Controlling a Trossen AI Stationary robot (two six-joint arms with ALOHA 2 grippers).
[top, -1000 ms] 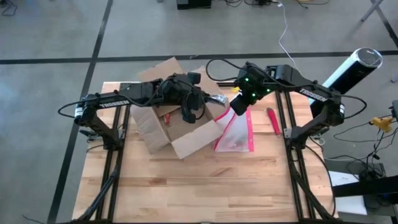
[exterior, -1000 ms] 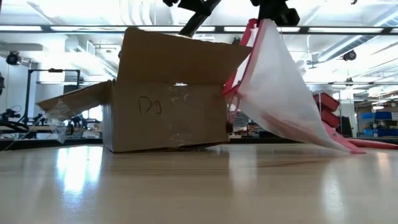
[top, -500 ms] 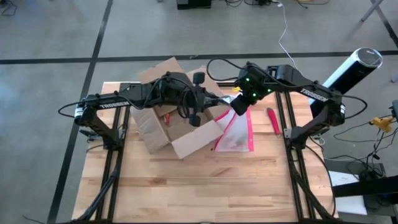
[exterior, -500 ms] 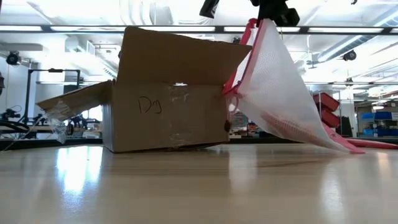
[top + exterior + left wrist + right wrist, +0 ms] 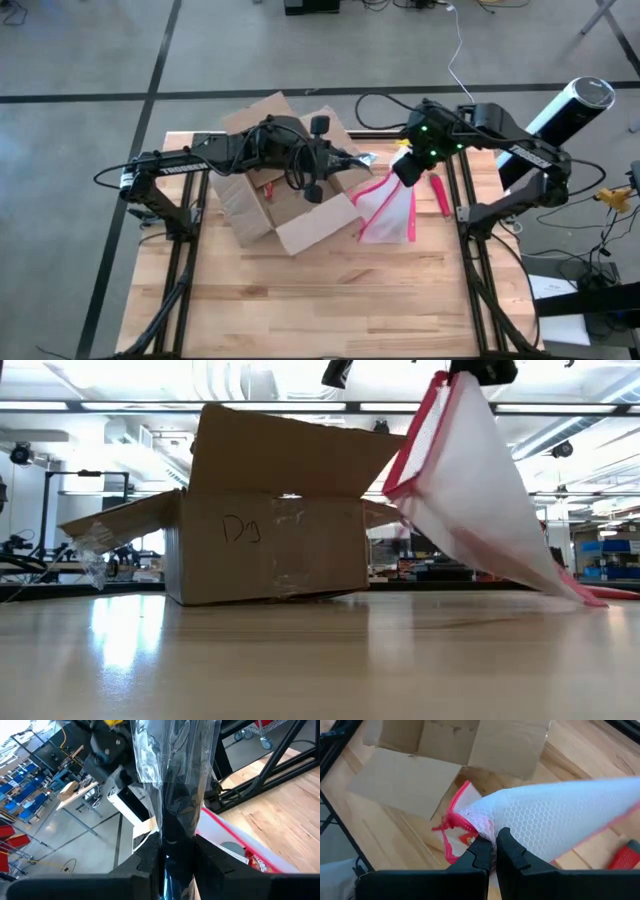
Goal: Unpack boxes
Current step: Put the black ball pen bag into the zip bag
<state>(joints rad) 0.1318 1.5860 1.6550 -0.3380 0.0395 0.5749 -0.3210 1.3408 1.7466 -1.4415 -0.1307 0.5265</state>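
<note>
The brown corrugated cardboard box (image 5: 275,200) stood open on the table (image 5: 300,300), flaps spread outward. Handwriting and clear tape marked one side wall.

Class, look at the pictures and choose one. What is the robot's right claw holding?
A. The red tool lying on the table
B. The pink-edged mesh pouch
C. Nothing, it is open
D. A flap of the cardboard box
B: in the right wrist view the right claw is pinched shut on the pink-edged mesh pouch, which hangs lifted beside the cardboard box in the low view.
</note>
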